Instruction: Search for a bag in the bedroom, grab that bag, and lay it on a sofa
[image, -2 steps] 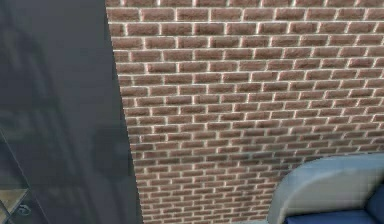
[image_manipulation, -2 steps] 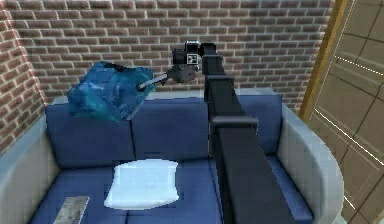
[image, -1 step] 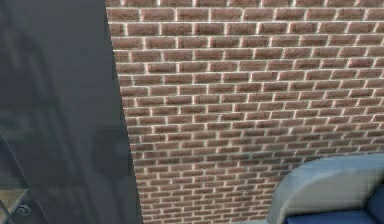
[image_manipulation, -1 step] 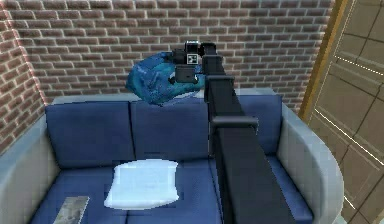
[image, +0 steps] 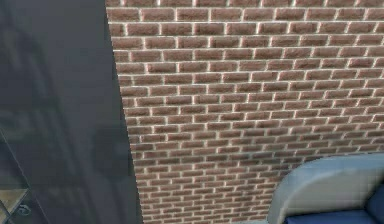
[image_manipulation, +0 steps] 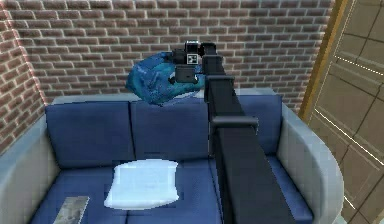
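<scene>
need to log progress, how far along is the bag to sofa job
Done: the crumpled blue plastic bag hangs from the fingers in the air, so it is found and grabbed. In hand: the dark square arm holds it above the blue cushioned sofa. Left: laying it on the sofa.

- Your bag (image_manipulation: 158, 78) is a crumpled, glossy teal-blue bundle. It sits high, level with the top of the sofa's backrest. You can't tell whether it touches the backrest.
- Your sofa (image_manipulation: 90, 132) has dark blue cushions and pale grey rounded arms. Its back stands against the brick wall (image_manipulation: 90, 45).
</scene>
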